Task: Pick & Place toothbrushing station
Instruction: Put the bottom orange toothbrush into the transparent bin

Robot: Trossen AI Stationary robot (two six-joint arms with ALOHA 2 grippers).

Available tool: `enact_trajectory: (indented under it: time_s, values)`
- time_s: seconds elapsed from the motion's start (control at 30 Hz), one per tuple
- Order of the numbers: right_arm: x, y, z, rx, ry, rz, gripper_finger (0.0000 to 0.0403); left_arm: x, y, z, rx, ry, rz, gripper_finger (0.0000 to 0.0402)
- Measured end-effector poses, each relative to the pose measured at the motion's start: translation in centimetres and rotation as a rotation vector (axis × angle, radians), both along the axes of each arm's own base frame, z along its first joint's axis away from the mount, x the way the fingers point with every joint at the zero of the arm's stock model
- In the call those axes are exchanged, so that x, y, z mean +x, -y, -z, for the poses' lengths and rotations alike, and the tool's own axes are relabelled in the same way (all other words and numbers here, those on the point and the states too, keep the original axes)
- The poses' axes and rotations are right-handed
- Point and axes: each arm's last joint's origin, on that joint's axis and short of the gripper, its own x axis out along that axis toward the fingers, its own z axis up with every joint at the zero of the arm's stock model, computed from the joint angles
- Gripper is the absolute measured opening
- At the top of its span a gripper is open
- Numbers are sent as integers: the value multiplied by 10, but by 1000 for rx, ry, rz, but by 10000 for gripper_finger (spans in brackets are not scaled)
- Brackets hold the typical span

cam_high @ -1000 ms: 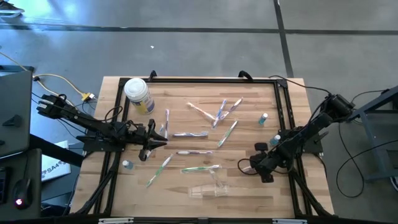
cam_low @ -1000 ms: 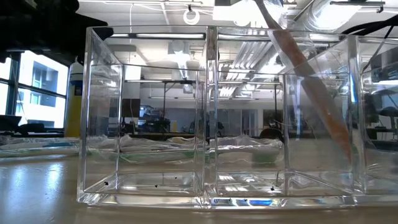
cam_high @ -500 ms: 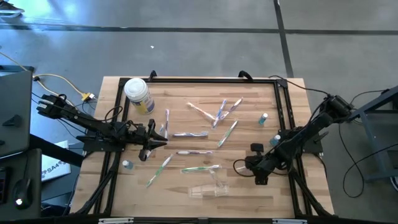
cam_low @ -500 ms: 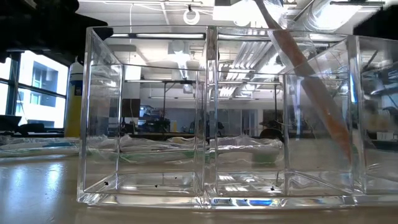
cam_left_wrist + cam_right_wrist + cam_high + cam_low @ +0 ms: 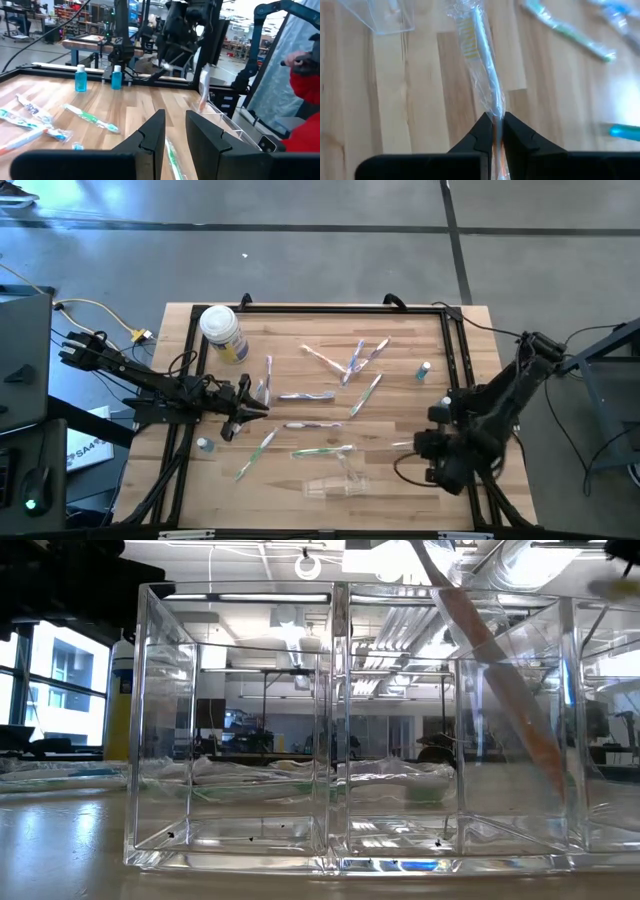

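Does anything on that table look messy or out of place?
Yes. The wrapped toothbrushes lie scattered at all angles across the wooden table instead of standing in the clear holder, which holds only one. The right gripper pinches another toothbrush.

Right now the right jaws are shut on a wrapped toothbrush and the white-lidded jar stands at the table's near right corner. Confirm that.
Not quite. The right gripper is shut on a wrapped toothbrush, as the right wrist view shows. But the white-lidded jar stands at the far left of the table, near the left arm's side; the high view shows it.
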Motion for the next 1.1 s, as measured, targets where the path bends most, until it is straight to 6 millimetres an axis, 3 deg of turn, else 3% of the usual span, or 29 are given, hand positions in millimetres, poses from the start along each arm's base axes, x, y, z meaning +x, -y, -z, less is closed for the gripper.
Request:
enact_trajectory:
  time_s: [0.13, 0.37, 0.47, 0.6, 0.7, 0.8, 1.1]
  values:
    - [-18, -6, -14, 0, 178, 5, 17, 0, 0, 0, 1, -3, 1, 77]
    - [-43, -34, -22, 13, 686, -65, 17, 0, 0, 0, 1, -4, 1, 77]
    - [-53, -44, -10, -15, 877, -63, 17, 0, 0, 0, 1, -4, 1, 77]
    - [-63, -42, 27, -36, 1077, 20, 17, 0, 0, 2, 5, -16, 2, 77]
    - [-65, -34, 56, 9, 1122, 79, 17, 0, 1, 4, 12, -34, 21, 77]
    - [-60, -30, 72, 36, 1136, 129, 17, 0, 1, 4, 13, -35, 28, 77]
    - [-40, -46, 67, 57, 1076, 107, 17, 0, 1, 3, 40, -26, 22, 77]
